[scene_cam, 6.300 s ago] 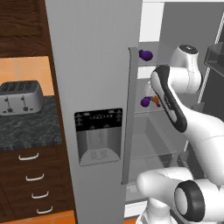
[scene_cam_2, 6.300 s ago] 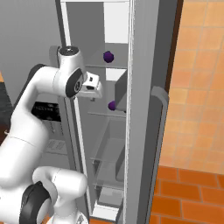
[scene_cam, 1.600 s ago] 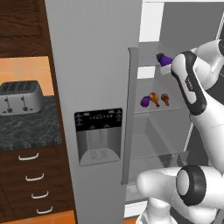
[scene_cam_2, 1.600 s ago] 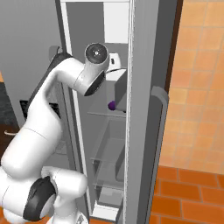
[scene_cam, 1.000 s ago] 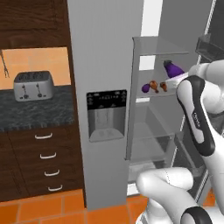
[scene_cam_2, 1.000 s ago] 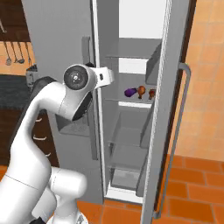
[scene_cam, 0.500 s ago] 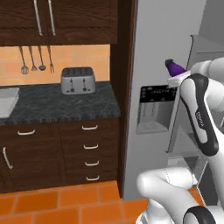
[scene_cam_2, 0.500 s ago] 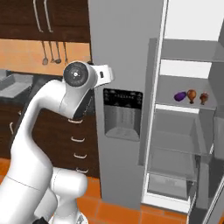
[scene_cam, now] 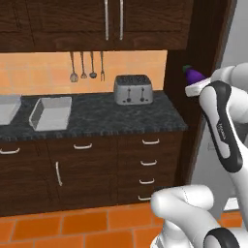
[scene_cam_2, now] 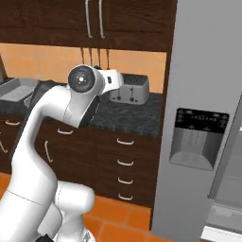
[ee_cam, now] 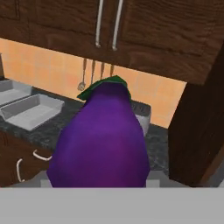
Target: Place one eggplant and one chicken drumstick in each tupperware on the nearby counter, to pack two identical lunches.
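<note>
The claw (scene_cam: 193, 85) is clamped on an eggplant (ee_cam: 99, 140), held high in the air beside the dark cabinet end at the right edge of the counter (scene_cam: 111, 118). In the hand view the eggplant sits between the jaws with its green cap pointing away toward the wall; in the left base view its purple tip (scene_cam: 193, 74) pokes out above the white hand. The arm is raised and folded, not reaching down.

Out from there, a toaster (scene_cam: 133, 89) stands at the back of the counter toward its right end. Further left along the counter lie two open grey tupperwares: one (scene_cam: 50, 113) fully seen and, as far as can be seen, empty; the other (scene_cam: 8, 106) cut by the picture's edge.

So I judge the task barely begun: one eggplant is in hand, well apart from the boxes, nothing packed. Still to come are this drop, a second eggplant and both drumsticks.
</note>
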Controlling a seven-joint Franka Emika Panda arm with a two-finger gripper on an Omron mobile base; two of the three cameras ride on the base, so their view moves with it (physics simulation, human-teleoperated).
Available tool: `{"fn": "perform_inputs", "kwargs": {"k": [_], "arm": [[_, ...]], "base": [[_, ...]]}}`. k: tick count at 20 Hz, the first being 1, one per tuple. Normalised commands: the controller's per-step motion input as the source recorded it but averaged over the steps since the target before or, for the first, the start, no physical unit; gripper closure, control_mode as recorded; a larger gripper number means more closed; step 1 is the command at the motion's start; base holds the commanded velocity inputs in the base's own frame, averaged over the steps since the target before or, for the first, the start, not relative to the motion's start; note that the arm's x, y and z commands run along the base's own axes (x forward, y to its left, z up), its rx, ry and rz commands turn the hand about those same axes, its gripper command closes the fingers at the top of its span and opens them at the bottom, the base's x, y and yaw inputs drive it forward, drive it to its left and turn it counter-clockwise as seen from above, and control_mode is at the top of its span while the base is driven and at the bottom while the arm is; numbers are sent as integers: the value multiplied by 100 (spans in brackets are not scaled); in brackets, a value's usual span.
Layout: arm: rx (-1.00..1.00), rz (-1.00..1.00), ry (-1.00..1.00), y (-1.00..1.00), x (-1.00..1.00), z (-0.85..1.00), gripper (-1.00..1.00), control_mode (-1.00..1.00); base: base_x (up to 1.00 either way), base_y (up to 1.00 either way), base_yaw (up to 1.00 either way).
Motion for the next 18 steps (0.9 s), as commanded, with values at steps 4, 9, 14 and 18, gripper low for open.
{"fn": "perform_inputs", "kwargs": {"k": [4, 9, 14, 18], "arm": [[0, 0, 0, 0, 0, 0, 100, 100], [0, 0, 0, 0, 0, 0, 100, 100], [0, 0, 0, 0, 0, 0, 100, 100], [0, 0, 0, 0, 0, 0, 100, 100]], "base": [[71, 100, 3], [70, 100, 0], [51, 100, -5], [66, 100, -28]]}}
